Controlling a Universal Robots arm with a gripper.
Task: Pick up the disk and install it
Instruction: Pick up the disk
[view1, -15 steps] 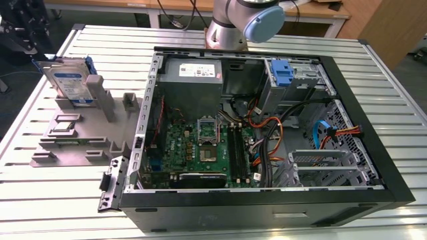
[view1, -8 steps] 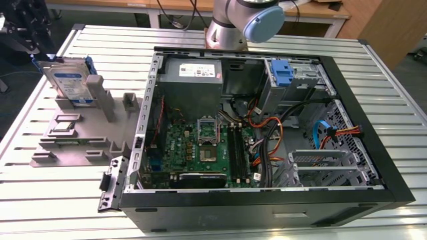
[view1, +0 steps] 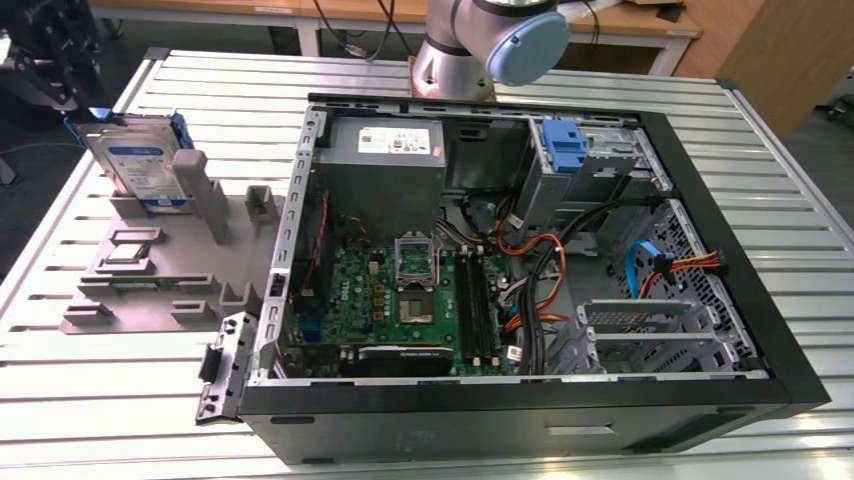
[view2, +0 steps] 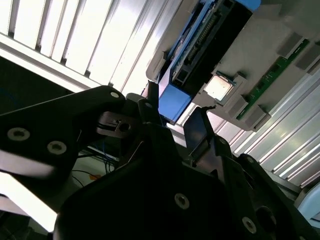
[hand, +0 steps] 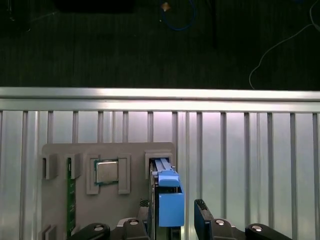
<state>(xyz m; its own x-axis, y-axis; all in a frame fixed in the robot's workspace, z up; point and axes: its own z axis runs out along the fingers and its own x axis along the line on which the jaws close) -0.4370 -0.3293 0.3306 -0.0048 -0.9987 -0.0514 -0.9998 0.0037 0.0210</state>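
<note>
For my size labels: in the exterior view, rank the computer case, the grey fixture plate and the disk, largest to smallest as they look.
1. Black open computer case.
2. Flat grey plastic fixture plate.
3. Upright silver-grey disk with blue-and-white label, standing farther back, yet clearly smallest.

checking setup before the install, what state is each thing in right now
disk: standing on edge in the grey holder, not installed
gripper: open, fingers either side of the disk
computer case: lying on its side, panel off
processor chip: seated in a holder pocket
</note>
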